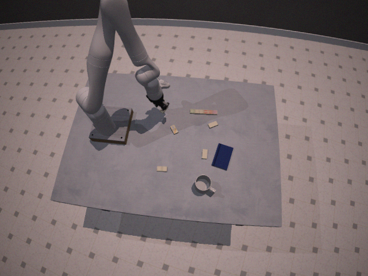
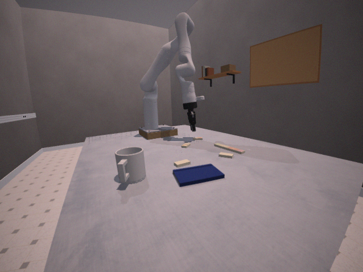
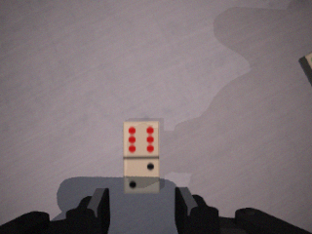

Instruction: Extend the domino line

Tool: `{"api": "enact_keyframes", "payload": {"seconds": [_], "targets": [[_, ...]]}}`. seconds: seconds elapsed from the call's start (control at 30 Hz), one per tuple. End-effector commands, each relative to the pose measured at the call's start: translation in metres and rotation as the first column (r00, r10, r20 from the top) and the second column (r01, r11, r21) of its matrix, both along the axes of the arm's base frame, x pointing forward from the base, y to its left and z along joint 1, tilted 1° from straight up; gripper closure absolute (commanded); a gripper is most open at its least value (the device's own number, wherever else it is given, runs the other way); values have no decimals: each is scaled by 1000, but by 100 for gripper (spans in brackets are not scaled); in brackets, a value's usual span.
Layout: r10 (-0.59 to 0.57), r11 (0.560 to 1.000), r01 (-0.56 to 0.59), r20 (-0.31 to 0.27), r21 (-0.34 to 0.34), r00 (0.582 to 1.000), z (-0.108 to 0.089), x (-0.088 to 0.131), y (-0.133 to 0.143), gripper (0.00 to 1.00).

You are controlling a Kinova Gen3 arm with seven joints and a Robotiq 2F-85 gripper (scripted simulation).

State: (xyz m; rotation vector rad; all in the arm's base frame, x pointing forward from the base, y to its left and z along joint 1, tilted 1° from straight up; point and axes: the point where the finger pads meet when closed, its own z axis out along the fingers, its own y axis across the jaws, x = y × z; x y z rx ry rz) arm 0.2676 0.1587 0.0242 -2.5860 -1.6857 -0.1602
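Ivory rectangular domino with red six and black two (image 1: 162, 111) (image 2: 198, 138) (image 3: 141, 139), face up below the partly open, empty black gripper (image 1: 164, 108) (image 2: 193, 130) (image 3: 141, 204); from above, domino line (image 1: 203, 111) (image 2: 229, 148) at three o'clock, flat navy book (image 1: 222, 156) (image 2: 198, 174) at four, grey mug (image 1: 203, 183) (image 2: 130, 164) at five.

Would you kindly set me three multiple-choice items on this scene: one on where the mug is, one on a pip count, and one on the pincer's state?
1. Where does the mug stand?
A) On the blue book
B) On the table, off the book
C) On the robot's base

2. How many red pips are on the face-up domino in the wrist view?
A) Three
B) Four
C) Six

3. What is the state of the pincer?
A) Open, holding nothing
B) Shut on a domino
C) Shut on the mug

1: B, bare table shows between mug and book.
2: C, two rows of three red pips show.
3: A, its fingers stand apart with no object gripped.
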Motion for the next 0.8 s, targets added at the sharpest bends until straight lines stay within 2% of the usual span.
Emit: {"api": "enact_keyframes", "payload": {"seconds": [0.0, 0.77], "targets": [[-1, 1000, 0, -16, -19, 1000, 3, 0, 1, 53], [-3, 996, -1, -46, -85, 999, 20, 0, 1, 53]]}}
